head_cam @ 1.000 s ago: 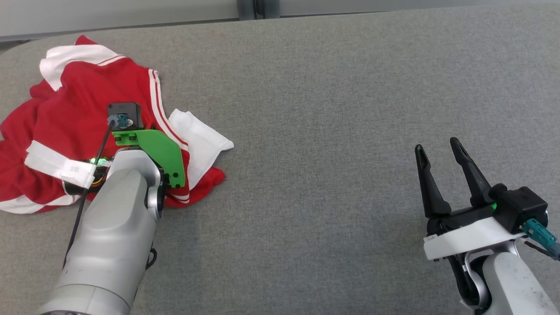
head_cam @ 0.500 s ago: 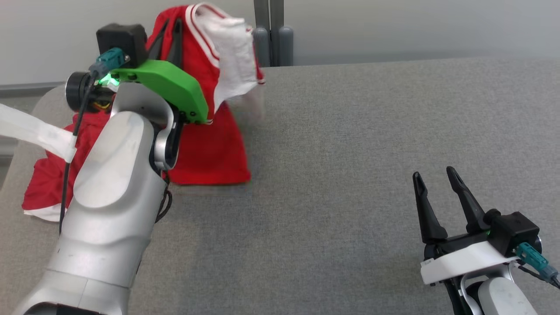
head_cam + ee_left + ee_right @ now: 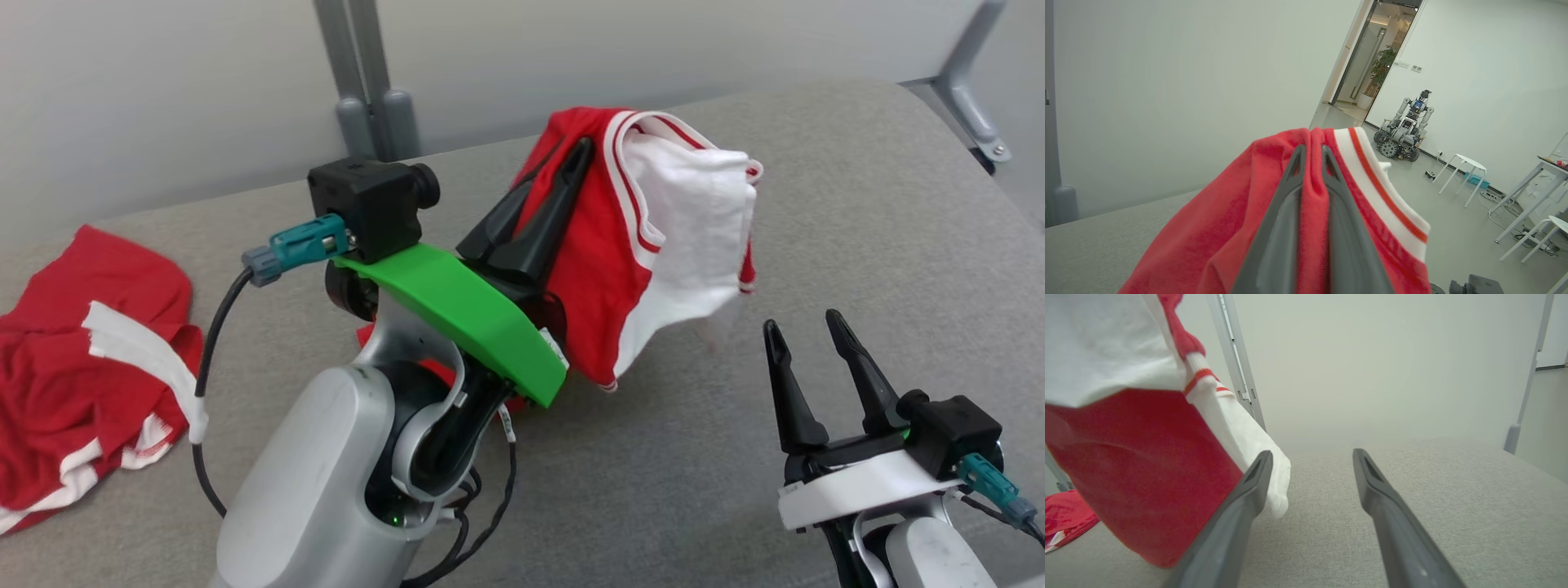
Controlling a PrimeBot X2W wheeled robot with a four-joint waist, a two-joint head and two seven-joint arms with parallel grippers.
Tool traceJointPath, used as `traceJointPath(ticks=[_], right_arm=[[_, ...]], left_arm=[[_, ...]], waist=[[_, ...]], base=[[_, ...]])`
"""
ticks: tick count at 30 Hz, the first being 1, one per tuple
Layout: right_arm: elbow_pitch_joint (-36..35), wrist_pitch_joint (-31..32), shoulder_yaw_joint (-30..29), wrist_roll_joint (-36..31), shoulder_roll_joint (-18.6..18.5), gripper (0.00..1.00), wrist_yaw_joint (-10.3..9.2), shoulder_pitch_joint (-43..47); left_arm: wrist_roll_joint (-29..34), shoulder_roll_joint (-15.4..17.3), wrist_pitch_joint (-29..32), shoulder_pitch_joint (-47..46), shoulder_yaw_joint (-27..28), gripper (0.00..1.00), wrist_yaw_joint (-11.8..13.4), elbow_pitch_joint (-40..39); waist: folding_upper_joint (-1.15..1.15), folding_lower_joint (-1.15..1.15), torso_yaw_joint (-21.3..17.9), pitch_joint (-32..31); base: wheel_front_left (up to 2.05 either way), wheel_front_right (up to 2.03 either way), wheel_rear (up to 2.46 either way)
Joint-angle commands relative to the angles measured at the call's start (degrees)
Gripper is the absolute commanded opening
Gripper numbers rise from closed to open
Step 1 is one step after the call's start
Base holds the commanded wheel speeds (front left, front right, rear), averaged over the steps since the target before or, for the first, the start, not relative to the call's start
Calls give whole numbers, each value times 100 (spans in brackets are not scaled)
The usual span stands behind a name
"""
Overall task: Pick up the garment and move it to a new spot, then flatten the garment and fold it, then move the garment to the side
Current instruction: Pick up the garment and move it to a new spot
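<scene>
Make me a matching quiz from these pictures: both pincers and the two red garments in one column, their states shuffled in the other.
1 left pincer
2 right pincer
3 lifted garment
4 garment at far left

A open, empty
B lying crumpled on the grey table
C shut on red cloth
D hanging from a pincer

Pairs: 1-C, 2-A, 3-D, 4-B

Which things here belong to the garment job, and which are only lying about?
Belong to the job:
- red and white garment, held up above the table
- left gripper, shut on it
- right gripper, open, holding nothing
- grey table

Lying about:
- other red cloth, on the table's left part
- wheeled robot by the far wall
- white stool
</scene>
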Motion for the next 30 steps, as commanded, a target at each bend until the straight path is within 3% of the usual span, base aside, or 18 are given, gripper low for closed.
traceJointPath(ticks=[1,5,9,13,17,18,19,20,22,25,28,30], right_arm=[[-10,-20,-13,19,-18,100,0,-35],[2,-20,-96,65,25,100,0,-56],[46,-20,-142,111,112,100,0,-9],[114,-20,-106,155,201,100,0,9],[120,-20,-89,169,288,100,0,17],[126,-20,-70,178,305,100,0,26],[137,-20,-50,186,313,100,0,34],[154,-20,-13,185,320,100,0,45],[194,-20,56,173,322,100,0,63],[176,-20,33,103,312,100,0,67],[82,-20,-46,11,213,100,0,78],[-13,-20,-104,-59,130,100,0,102]], left_arm=[[-97,3,49,49,2,0,55,-88],[-288,98,387,142,39,0,223,216],[-523,146,350,-40,367,0,217,1305],[-217,195,-437,-528,580,0,-46,3066],[204,179,-1562,-917,517,0,-371,4676],[238,161,-1795,-961,513,35,-448,5063],[222,132,-1952,-978,507,53,-534,5328],[199,98,-2101,-993,485,100,-628,5618],[252,50,-2376,-994,397,100,-758,6027],[497,33,-2854,-1084,194,100,-741,6372],[819,10,-3077,-1054,111,100,-550,6261],[1096,-3,-3096,-870,321,100,-339,5608]], waist=[[0,1,-888,15],[0,1,-1469,127],[0,1,-1887,280],[0,1,-2200,459],[0,1,-2253,584],[0,1,-2255,591],[0,1,-2253,585],[0,1,-2247,570],[0,1,-2209,507],[0,1,-2000,416],[0,1,-1727,288],[0,1,-1544,194]], base=[[0,0,0],[0,0,0],[0,0,0],[0,0,0],[0,0,0],[0,0,0],[0,0,0],[0,0,0],[0,0,0],[0,0,0],[0,0,0],[0,0,0]])
